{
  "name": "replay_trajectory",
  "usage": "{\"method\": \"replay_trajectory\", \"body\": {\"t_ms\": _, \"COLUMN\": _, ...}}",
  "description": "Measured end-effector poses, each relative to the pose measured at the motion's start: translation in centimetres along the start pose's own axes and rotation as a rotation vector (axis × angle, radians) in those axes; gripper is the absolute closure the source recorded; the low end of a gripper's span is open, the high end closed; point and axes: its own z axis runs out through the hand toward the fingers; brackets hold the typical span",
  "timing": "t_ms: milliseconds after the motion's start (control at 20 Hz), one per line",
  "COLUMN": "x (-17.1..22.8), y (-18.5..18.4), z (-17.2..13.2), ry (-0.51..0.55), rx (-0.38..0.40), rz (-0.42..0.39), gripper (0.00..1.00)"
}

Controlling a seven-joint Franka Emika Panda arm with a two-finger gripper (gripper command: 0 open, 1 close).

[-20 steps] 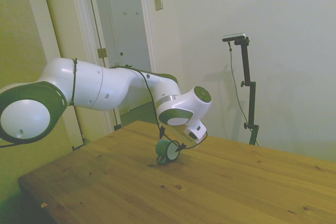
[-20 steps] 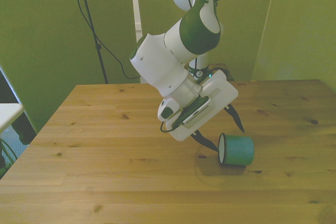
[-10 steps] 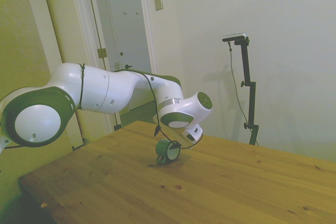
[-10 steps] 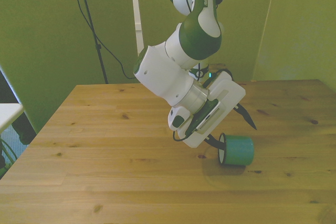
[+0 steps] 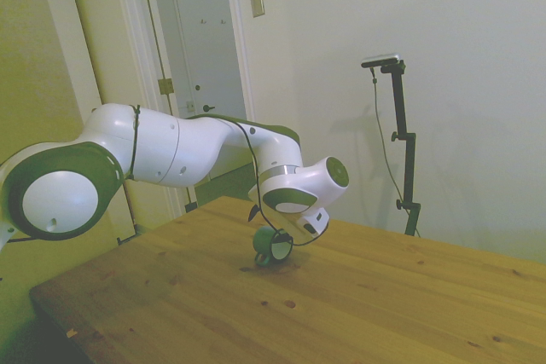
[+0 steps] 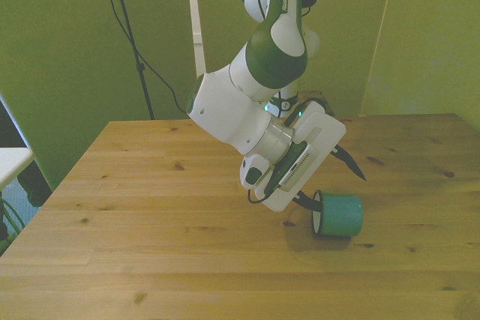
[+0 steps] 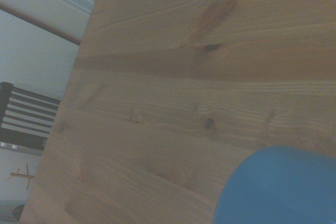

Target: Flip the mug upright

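Note:
The teal-green mug (image 6: pixel 341 216) lies on its side on the wooden table (image 6: pixel 165 207), its white inside facing the front view's left. My gripper (image 6: pixel 337 191) hangs tilted just above it, open. One finger (image 6: pixel 304 201) reaches down beside the mug's rim; the other finger (image 6: pixel 351 165) stands higher, above the mug's closed end. The side view shows the mug (image 5: pixel 273 245) under the gripper (image 5: pixel 275 229), mouth turned toward that camera. Up close in the wrist view, the mug (image 7: pixel 278 187) is a blurred blue-green shape on the planks.
The table runs on past the front view's bottom. A white object (image 6: pixel 11 159) sits off the table at the front view's left. A door (image 5: pixel 205 49) stands behind the arm in the side view.
The gripper has moved toward the front view's right over the mug, still open. The mug has not moved.

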Motion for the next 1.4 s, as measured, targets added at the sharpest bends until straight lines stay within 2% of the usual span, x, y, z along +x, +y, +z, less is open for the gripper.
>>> {"method": "replay_trajectory", "body": {"t_ms": 250, "x": -0.6, "y": -0.5, "z": 0.1, "ry": -0.005, "rx": 0.000, "rz": -0.018, "gripper": 0.00}}
{"method": "replay_trajectory", "body": {"t_ms": 300, "x": -0.8, "y": -0.6, "z": 0.0, "ry": -0.005, "rx": 0.000, "rz": -0.021, "gripper": 1.00}}
{"method": "replay_trajectory", "body": {"t_ms": 1400, "x": -1.1, "y": -0.5, "z": 0.4, "ry": -0.013, "rx": -0.002, "rz": -0.030, "gripper": 1.00}}
